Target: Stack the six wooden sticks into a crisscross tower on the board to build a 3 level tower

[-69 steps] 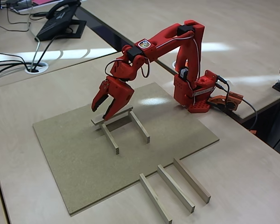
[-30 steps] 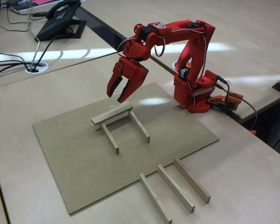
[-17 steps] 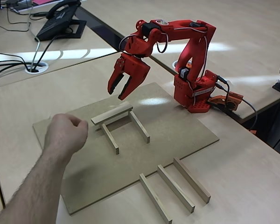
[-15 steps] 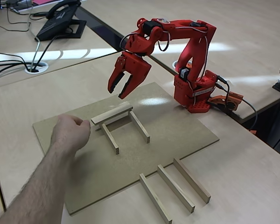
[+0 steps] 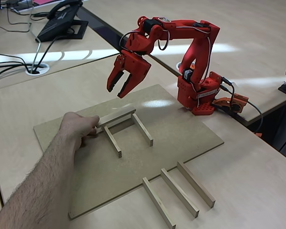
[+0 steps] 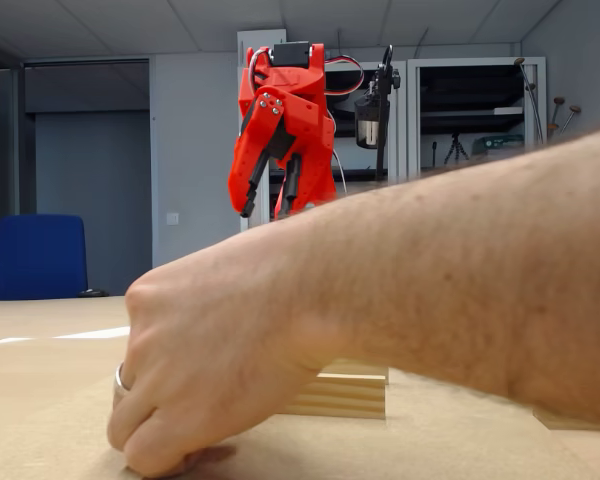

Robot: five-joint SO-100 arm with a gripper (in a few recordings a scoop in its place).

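The red gripper (image 5: 118, 90) is held in the air in the upper middle of a fixed view, its fingers apart and empty, above the far part of the board (image 5: 181, 131). In the centre of that frame, two sticks (image 5: 142, 129) lie parallel on the board and a third stick (image 5: 118, 118) is laid across their far ends. A person's hand (image 5: 76, 128) is placed at the left end of that crossing stick, touching it. Three more sticks (image 5: 179, 192) are seen side by side on the pale table (image 5: 257, 176) at the lower right, off the board. In the other fixed view, the hand (image 6: 210, 360) is seen at lower left and the gripper (image 6: 265, 205) above it.
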